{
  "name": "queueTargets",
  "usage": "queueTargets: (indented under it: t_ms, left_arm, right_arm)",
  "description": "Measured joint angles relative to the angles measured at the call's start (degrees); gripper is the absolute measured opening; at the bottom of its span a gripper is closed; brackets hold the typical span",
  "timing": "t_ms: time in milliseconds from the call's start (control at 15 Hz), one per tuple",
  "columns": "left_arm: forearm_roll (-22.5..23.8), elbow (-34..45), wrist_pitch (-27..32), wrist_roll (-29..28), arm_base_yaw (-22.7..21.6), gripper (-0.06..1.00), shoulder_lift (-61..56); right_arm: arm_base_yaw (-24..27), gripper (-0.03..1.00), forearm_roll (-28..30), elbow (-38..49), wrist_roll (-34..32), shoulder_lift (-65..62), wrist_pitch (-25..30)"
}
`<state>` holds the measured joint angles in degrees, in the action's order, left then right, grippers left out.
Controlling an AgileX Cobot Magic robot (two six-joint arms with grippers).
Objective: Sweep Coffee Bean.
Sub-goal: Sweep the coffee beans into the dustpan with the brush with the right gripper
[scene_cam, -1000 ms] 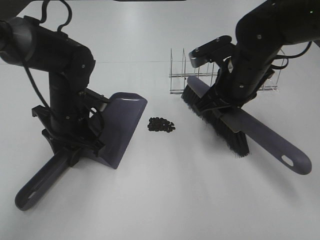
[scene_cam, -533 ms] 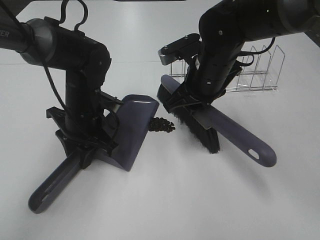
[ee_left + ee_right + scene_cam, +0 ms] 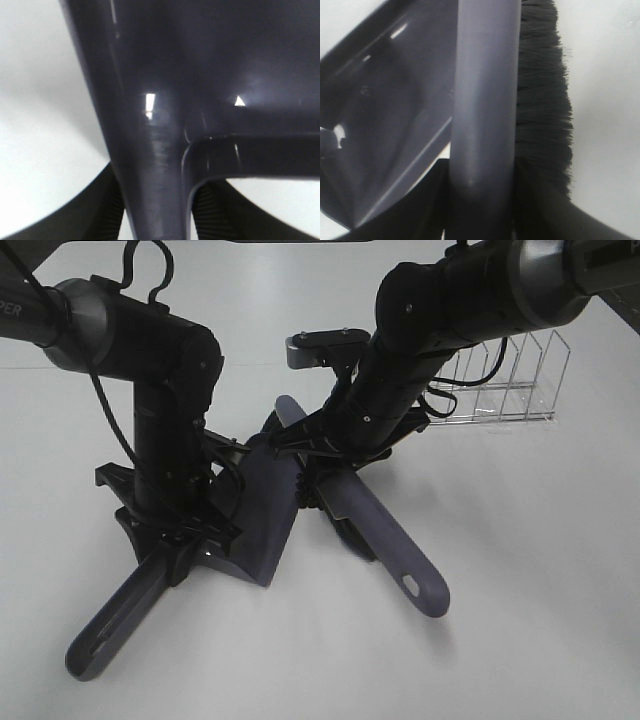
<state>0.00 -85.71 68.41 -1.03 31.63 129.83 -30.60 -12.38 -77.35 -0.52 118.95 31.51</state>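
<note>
As the brush (image 3: 385,552) has swung left onto the dustpan (image 3: 262,510) lip | coffee bean pile still partly in view on worktop (image 3: 500,630), between dustpan edge and brush | left gripper (image 3: 170,545) clamps dustpan handle | right gripper (image 3: 322,458) clamps brush | sweep near done

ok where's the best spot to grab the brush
Mid handle of the brush, coming from above with the jaws across its narrow width. It is a long, flat bar lying low and slanting away from the dustpan, bare on both sides there; the head end is crowded by the dustpan.
</note>
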Motion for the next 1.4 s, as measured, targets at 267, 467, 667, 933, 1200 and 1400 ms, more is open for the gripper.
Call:
queueTargets:
  t_ms: [267,467,667,933,1200,1400]
  left_arm:
    - [-2.3,0.0,-0.1,-0.2,0.0,0.36,0.0]
    - [-2.9,0.0,-0.2,-0.2,0.0,0.36,0.0]
    - [-3.4,0.0,-0.2,-0.2,0.0,0.36,0.1]
    - [-3.4,0.0,-0.3,-0.2,0.0,0.36,-0.1]
    - [-5.0,0.2,-1.1,-1.3,-2.0,0.36,-0.7]
    - [-5.3,0.3,-1.3,-3.0,-6.5,0.36,-0.9]
  right_arm:
    - [0.0,0.31,-18.4,0.0,14.8,0.1,-2.6]
    - [1.1,0.31,-20.6,0.0,17.2,-2.0,-2.3]
    - [3.5,0.31,-20.4,0.0,17.6,-6.4,-0.6]
    - [8.0,0.31,-15.2,0.0,17.6,-12.9,4.2]
    - [12.9,0.31,-10.5,0.0,17.5,-17.4,10.0]
    - [20.1,0.31,-5.4,0.0,14.8,-21.4,16.6]
